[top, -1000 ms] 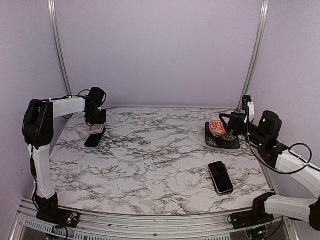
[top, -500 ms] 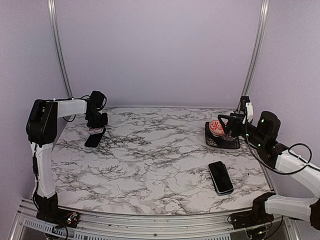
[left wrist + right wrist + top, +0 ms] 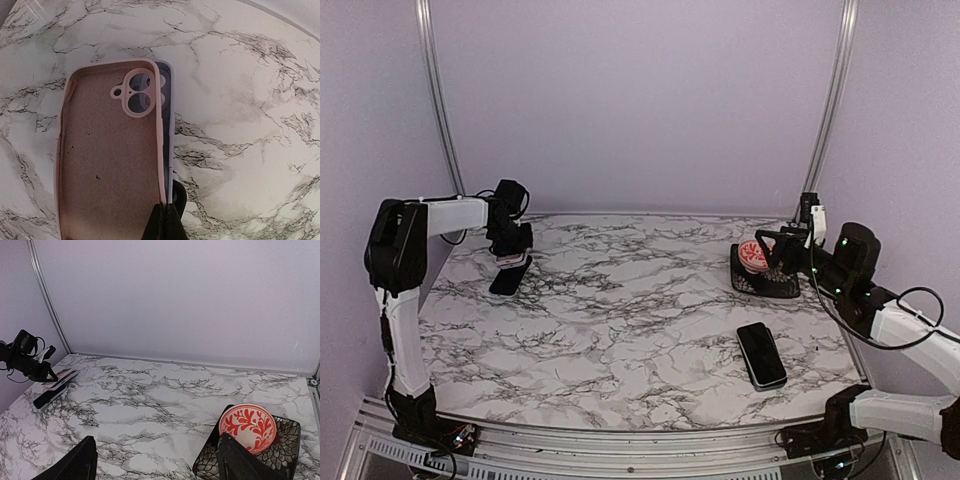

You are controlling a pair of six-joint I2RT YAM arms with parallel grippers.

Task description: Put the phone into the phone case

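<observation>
Phone case (image 3: 107, 165), pale pink, camera cutout, rim pinched by left end effector (image 3: 167, 221), right end effector (image 3: 156, 440) spread.

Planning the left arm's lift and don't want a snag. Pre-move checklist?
1. Left gripper shut on pink phone case rim: ok.
2. Case's open side up: ok.
3. Case clear of dark phone beneath it: not ok, they overlap.
4. Case touching that phone: cannot tell.
5. Right gripper open, empty: ok.
6. Other phone lying flat, unobstructed: ok.
</observation>
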